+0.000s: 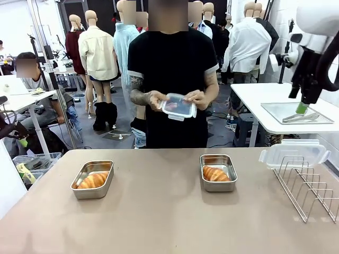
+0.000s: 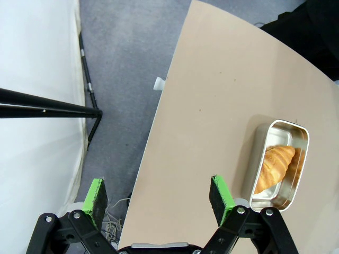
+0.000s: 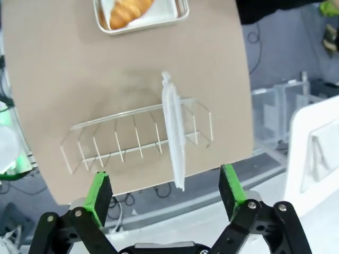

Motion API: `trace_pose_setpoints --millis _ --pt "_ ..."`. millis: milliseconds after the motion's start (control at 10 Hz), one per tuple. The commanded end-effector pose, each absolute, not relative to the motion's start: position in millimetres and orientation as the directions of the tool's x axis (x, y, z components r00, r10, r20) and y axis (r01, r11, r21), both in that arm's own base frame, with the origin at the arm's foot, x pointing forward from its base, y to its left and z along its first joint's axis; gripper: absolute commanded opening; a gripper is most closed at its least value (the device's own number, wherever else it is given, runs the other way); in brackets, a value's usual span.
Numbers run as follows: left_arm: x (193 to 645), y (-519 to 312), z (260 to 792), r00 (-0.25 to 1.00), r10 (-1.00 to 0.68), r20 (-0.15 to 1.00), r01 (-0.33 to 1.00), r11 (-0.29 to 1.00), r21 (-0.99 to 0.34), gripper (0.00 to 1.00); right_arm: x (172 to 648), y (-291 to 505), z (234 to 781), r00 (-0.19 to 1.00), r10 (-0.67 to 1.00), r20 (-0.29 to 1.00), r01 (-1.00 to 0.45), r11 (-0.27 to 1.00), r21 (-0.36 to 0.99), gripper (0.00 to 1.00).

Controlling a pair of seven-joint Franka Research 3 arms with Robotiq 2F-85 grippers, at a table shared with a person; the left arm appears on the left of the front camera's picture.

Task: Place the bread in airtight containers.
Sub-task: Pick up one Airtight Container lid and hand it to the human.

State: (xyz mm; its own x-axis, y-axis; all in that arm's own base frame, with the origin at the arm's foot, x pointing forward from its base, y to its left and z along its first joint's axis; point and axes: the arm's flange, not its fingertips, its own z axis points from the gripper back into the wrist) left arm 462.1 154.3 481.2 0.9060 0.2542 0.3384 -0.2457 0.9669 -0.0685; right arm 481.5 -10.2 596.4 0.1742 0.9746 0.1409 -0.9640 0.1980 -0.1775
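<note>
Two steel airtight containers stand on the tan table, each with one golden croissant inside. The left container (image 1: pixel 91 192) holds bread (image 1: pixel 93 180); the right container (image 1: pixel 218 186) holds bread (image 1: pixel 215 173). Across the table a person holds a clear lid (image 1: pixel 178 106) in both hands. A second lid (image 1: pixel 294 153) stands on edge in the wire rack (image 1: pixel 310 190). My left gripper (image 2: pixel 159 198) hovers open over the table's edge, beside its container (image 2: pixel 298 174) and bread (image 2: pixel 274 166). My right gripper (image 3: pixel 165 190) is open and empty high above the racked lid (image 3: pixel 174 135), also seen raised at the right (image 1: pixel 303 108).
The wire rack (image 3: pixel 116 143) sits at the table's right edge, with the right container (image 3: pixel 177 11) and bread (image 3: pixel 127 9) beyond it. A white side table carrying a flat steel tray (image 1: pixel 296 112) stands behind at the right. Floor lies past the table's left edge (image 2: pixel 153 132).
</note>
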Motion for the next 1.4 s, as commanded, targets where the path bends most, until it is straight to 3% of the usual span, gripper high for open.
trace_pose_setpoints --millis 0,400,500,1300 --pt "459 155 481 0.905 0.252 0.343 -0.251 0.967 -0.047 1.0 499 -20 575 0.177 0.967 0.181 -0.97 0.203 -0.137 1.0" --pt "459 155 481 0.905 0.252 0.343 -0.251 0.967 -0.047 1.0 487 -41 558 0.281 0.935 0.215 -0.947 0.306 -0.095 1.0" --pt "459 155 481 0.905 0.252 0.343 -0.251 0.967 -0.047 1.0 503 -37 552 0.234 0.958 0.163 -0.964 0.251 -0.093 1.0" --pt "459 155 481 0.905 0.252 0.343 -0.251 0.967 -0.047 1.0 503 -37 552 0.234 0.958 0.163 -0.964 0.251 -0.093 1.0"
